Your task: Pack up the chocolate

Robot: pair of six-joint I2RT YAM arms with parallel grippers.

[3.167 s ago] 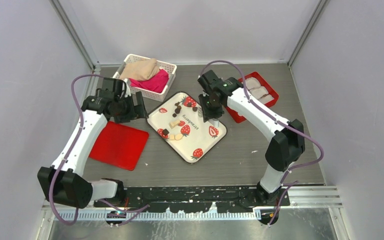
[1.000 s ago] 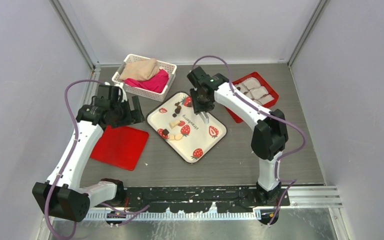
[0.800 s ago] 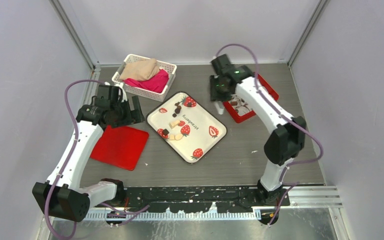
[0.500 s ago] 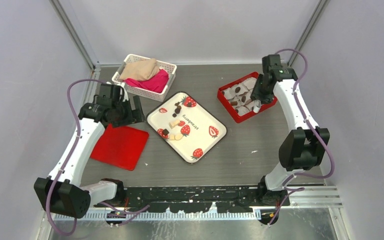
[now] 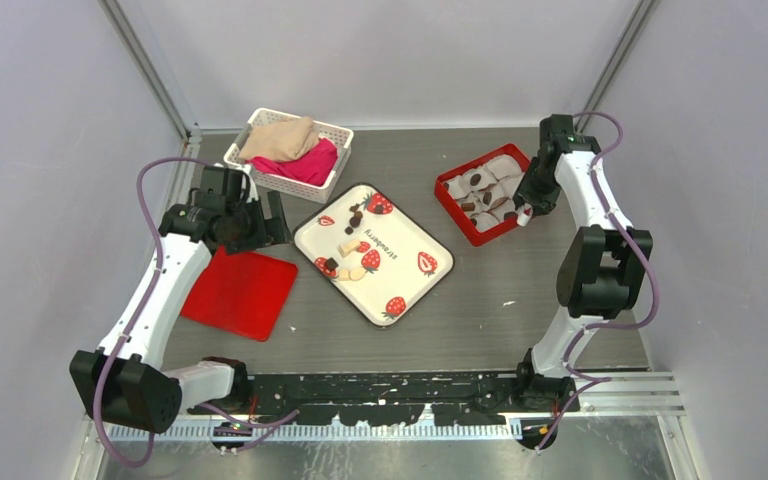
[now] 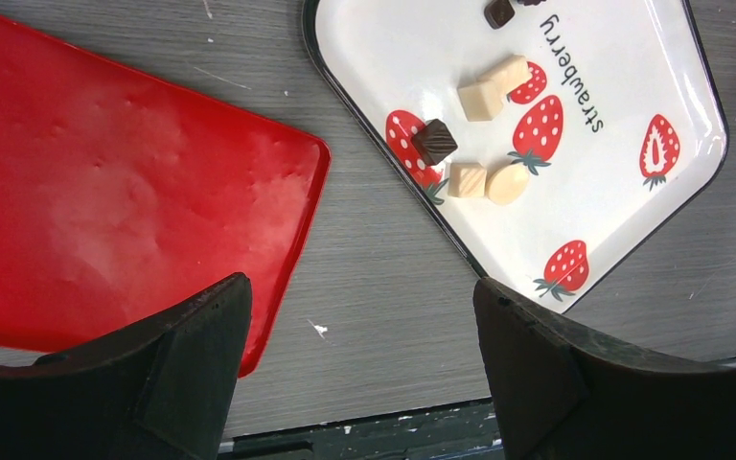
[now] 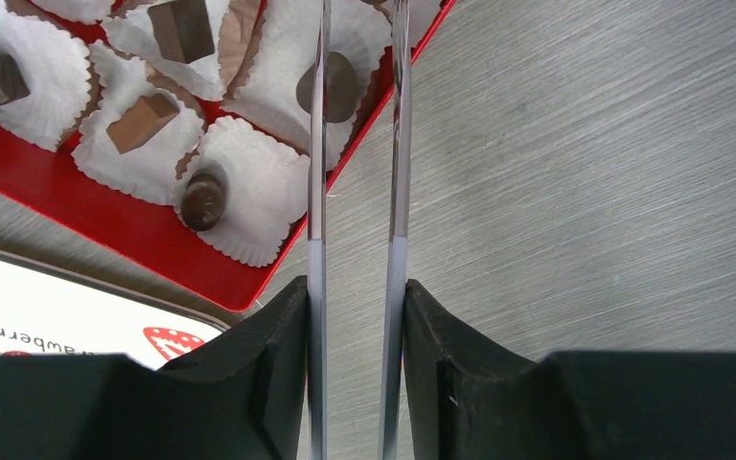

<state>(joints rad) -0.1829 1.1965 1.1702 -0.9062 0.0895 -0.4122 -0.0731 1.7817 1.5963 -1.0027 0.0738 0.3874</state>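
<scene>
Right gripper (image 7: 355,297) is pressed together on the tongs (image 7: 317,192): its two black fingers clamp the pair of metal blades from either side, and the blades run forward nearly parallel with a narrow gap between them. We see these blades pass over the right-hand corner of the red box (image 7: 86,216), which stands at the far right of the table (image 5: 480,300). Their tips lie beyond the top edge of the wrist view, so we cannot tell whether they carry anything. Chocolate (image 7: 203,196) is in two places. In the box, the wrist view shows six brown pieces seated in white paper cups (image 7: 259,211) (one piece per cup, one of them a lighter brown), and the left blade crosses the cup that holds an oval piece. On the strawberry-print tray (image 6: 383,48) at the table centre we note more chocolate (image 6: 434,141): a dark square touching a strawberry print near the tray's edge, and further dark pieces toward its far end, with four pale pieces (image 6: 480,99) close by. Left gripper (image 6: 359,383) is spread wide with nothing between its fingers; it hovers over the table between the tray and the flat red lid (image 6: 105,192). A white basket (image 5: 275,182) of cloth stands at the far left, well apart from the box.
</scene>
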